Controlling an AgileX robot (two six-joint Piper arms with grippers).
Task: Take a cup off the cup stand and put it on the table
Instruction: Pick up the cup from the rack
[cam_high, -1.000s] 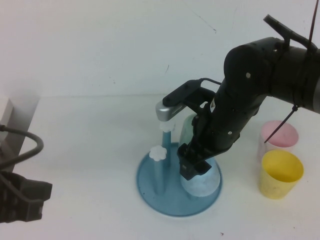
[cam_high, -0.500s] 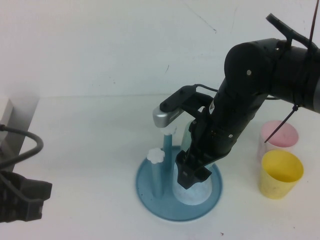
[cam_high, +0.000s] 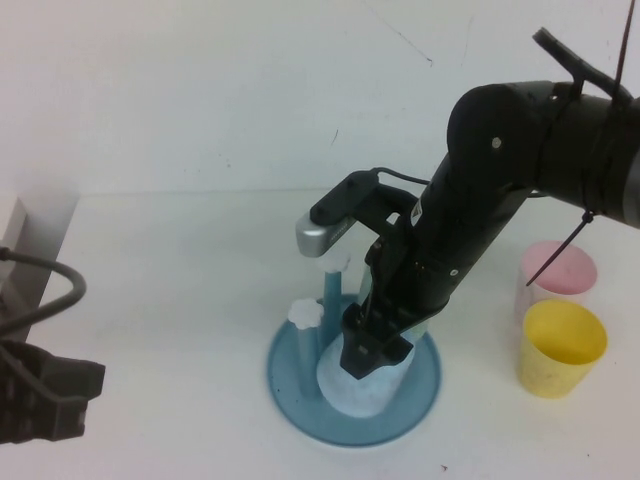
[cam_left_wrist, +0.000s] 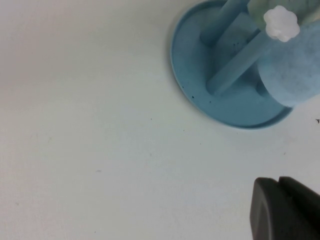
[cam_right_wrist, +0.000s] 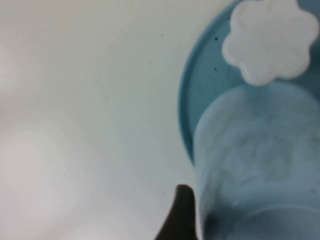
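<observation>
A light blue, faintly speckled cup (cam_high: 358, 383) sits mouth-down over the round blue cup stand (cam_high: 293, 385), its tapered, handleless body tilted off vertical and its wide rim low over the tray's floor. The right gripper (cam_high: 366, 352) is clamped on the cup's upper part; in the right wrist view one dark finger (cam_right_wrist: 179, 215) lies against the cup's wall (cam_right_wrist: 255, 165). Beside the cup rise two upright blue pegs, the nearer capped by a white flower-shaped top (cam_high: 305, 314). The stand rests on the plain white table (cam_high: 170, 300). The left gripper (cam_high: 45, 400) hangs at the table's near left edge, well apart from the stand.
</observation>
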